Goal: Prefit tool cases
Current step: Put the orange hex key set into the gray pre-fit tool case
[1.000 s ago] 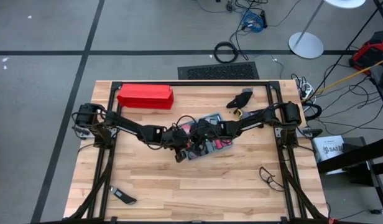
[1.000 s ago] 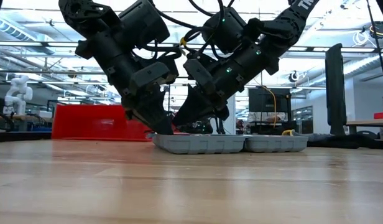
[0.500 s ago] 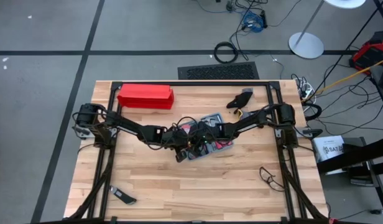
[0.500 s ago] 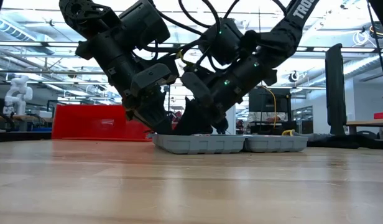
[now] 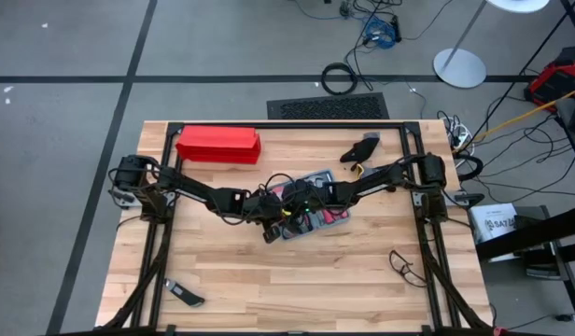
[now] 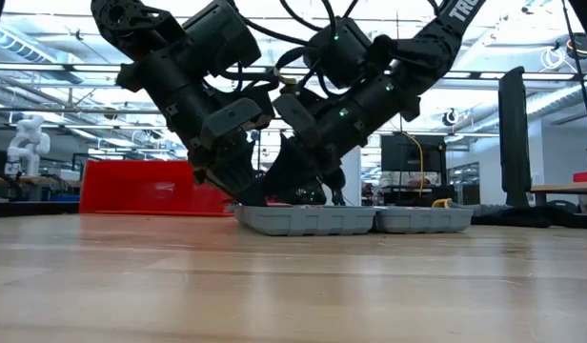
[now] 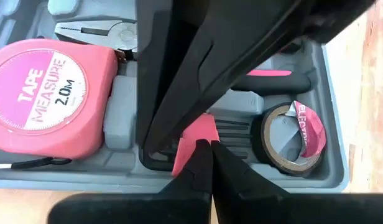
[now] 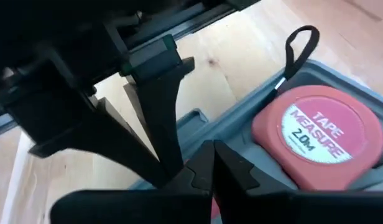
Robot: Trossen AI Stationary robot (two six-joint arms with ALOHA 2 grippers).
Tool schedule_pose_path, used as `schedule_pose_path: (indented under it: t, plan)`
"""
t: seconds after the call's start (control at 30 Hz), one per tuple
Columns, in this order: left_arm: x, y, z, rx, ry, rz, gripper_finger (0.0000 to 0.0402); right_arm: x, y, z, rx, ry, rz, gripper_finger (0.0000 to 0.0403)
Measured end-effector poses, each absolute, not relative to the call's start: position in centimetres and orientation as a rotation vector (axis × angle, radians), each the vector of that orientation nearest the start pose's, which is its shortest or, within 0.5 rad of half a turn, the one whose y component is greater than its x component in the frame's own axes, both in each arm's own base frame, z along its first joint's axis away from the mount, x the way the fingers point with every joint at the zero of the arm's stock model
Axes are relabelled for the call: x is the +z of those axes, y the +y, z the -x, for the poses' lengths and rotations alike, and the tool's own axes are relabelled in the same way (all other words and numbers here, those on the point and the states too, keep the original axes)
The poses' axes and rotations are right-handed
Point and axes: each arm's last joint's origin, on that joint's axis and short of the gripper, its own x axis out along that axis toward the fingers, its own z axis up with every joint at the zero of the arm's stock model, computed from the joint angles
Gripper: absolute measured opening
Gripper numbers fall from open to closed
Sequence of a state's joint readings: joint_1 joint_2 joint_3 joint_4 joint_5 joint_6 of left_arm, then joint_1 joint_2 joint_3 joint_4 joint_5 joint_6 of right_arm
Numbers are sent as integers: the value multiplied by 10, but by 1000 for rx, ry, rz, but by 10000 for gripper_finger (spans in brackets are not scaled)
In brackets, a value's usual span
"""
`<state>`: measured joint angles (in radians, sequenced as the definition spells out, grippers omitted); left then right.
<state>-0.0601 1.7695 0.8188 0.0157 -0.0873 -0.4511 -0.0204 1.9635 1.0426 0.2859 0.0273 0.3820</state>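
Both arms are down in the open tool case (image 5: 311, 213), lying flat mid-table in front of the red box (image 5: 218, 145). Tape measure (image 7: 45, 93), pliers (image 7: 95, 30) and electrical tape roll (image 7: 292, 138) already sit in their recesses. The left gripper (image 7: 207, 149) is pinched together at a pink-handled tool (image 7: 198, 138), seemingly pressing it into its slot, though a grip isn't clear. The right gripper (image 8: 211, 163) is closed too, empty as far as shows. Seating looks nearly finished; closing the lid remains.
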Motion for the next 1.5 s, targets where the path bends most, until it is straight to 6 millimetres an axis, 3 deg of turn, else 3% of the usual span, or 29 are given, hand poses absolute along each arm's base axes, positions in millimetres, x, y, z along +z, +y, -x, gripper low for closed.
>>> schedule_pose_path:
  t: [0.43,0.7,0.97,1.07,1.5]
  plan:
    - [120,-16,-320,229,909,339,0,108,-11,-393,-198,735,-374,0]
    - [120,-17,-320,228,910,336,0,138,-2,-398,-154,641,-339,0]
    - [119,-17,-319,230,915,337,0,105,-6,-400,-186,716,-357,0]
    - [119,-17,-319,232,920,337,0,102,-7,-399,-193,746,-360,0]
    - [119,-17,-319,230,920,334,0,139,-6,-385,-204,766,-318,0]
